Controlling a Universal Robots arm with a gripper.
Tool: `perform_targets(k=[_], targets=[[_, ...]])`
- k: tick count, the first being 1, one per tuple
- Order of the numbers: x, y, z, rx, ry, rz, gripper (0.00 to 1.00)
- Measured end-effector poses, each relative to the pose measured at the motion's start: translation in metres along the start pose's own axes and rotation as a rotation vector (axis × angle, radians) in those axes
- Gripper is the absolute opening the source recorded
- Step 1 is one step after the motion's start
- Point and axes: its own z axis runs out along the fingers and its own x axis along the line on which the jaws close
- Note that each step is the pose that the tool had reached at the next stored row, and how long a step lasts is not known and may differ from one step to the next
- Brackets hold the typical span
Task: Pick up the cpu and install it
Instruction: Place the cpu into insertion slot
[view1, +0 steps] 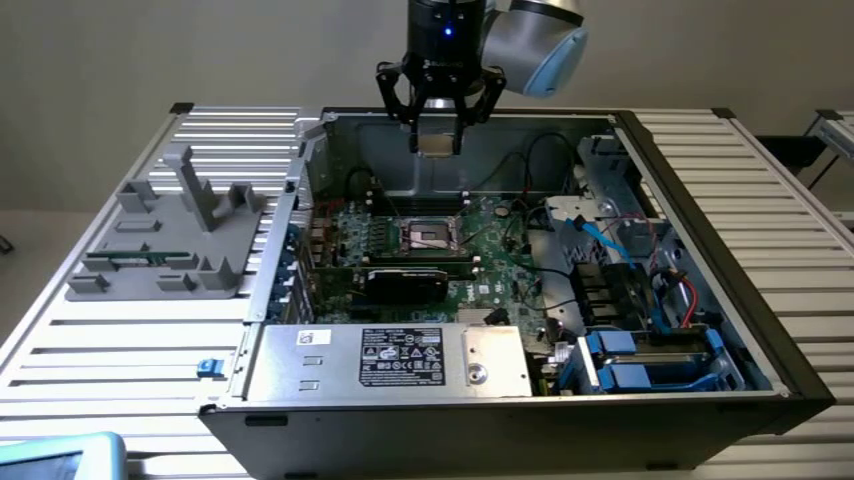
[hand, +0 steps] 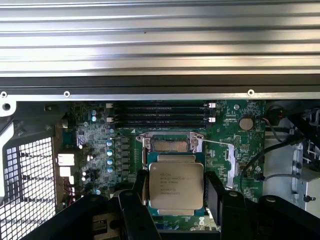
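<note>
- The pincer (view1: 437, 130) grips the cpu (hand: 176, 186) by two opposite edges, with the chip's metal top facing the wrist.
- It hangs in front of the far wall of the open computer case (view1: 747, 300), well clear of the motherboard (view1: 514, 255).
- The socket (hand: 172, 145) lies open and bare at mid-board, below and nearer than the chip.
- The pick-up looks done, and the carry to the socket is the step in hand.
- Seating, I judge, calls for squaring the chip over the socket frame, then a level, gentle descent.
</note>
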Motion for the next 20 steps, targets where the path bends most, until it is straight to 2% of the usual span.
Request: perform_targets(k=[9,20], targets=[[0.0000,0.0000,0.0000,0.0000,0.0000,0.009,0.56],[0.0000,0.0000,0.0005,-0.0044,-0.0005,0.190,0.56]])
